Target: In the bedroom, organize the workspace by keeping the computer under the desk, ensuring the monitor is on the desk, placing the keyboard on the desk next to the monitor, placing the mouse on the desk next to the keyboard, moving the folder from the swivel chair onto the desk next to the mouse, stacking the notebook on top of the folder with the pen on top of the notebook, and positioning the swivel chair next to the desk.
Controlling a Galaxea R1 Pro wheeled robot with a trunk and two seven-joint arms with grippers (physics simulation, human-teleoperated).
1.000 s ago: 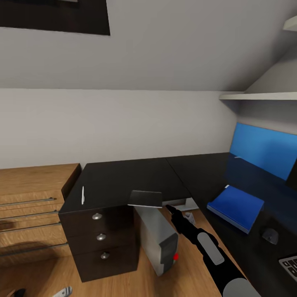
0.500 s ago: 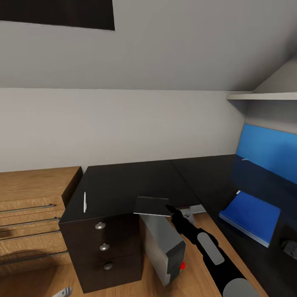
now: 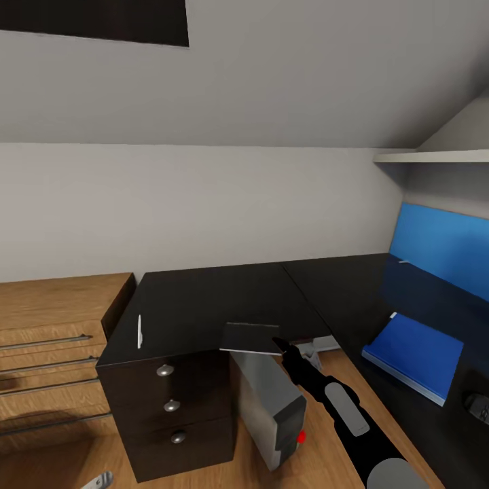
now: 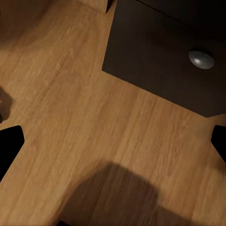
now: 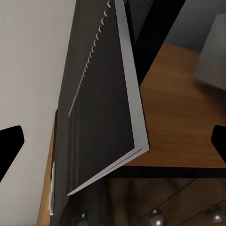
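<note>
A dark spiral-bound notebook (image 3: 250, 338) lies at the front edge of the black desk (image 3: 204, 299), overhanging it above the grey computer tower (image 3: 268, 406). My right gripper (image 3: 277, 345) sits at the notebook's right edge. In the right wrist view its fingers (image 5: 10, 147) stand wide apart and open, with the notebook (image 5: 101, 108) close between them. A white pen (image 3: 139, 331) rests on the desk's left part. The blue folder (image 3: 415, 353) lies on the desk at right, before the blue panel (image 3: 441, 251). My left gripper (image 4: 113, 141) hangs open over the wooden floor.
A three-drawer unit (image 3: 170, 407) with round knobs stands under the desk's left end. A wooden cabinet (image 3: 54, 339) with metal rails is at far left. A white shelf (image 3: 435, 156) juts out above the blue panel. The mouse (image 3: 477, 402) peeks in at the right edge.
The head camera has swung, shifting the whole picture to the right and down since one second ago. Over the last half second the right arm and notebook have held still.
</note>
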